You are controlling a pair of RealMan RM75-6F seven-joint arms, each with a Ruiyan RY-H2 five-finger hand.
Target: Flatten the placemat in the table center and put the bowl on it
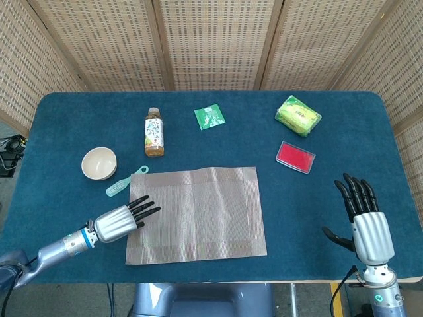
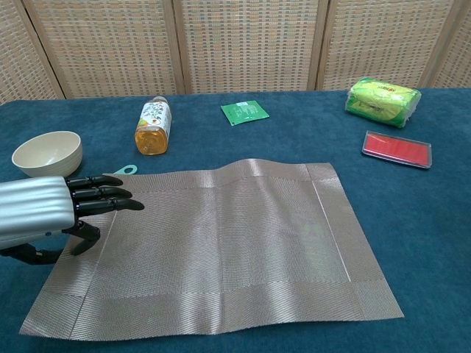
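Nearest the front edge of the blue counter, the left hand lies flat with its fingers stretched out and slightly apart on the left border of the placemat, pulling it to the left. Its thumb curls down under the palm at the mat's edge in the chest view. At the front right, well apart from the mat, the right hand stands upright with fingers spread and thumb out to the side, holding nothing; the chest view does not show it.

The placemat lies unfolded around the middle of the counter, closer to the front, with a shallow ripple along its far edge and soft waves near its front border. Just beyond its far left corner lies a small green brush, and beside that, further left, the bowl stands upright, off the mat.

Farther back, a small bottle with amber liquid lies on its side. A red flat case sits to the right past the mat. At the rear are a green packet and a green-yellow wrapped pack.
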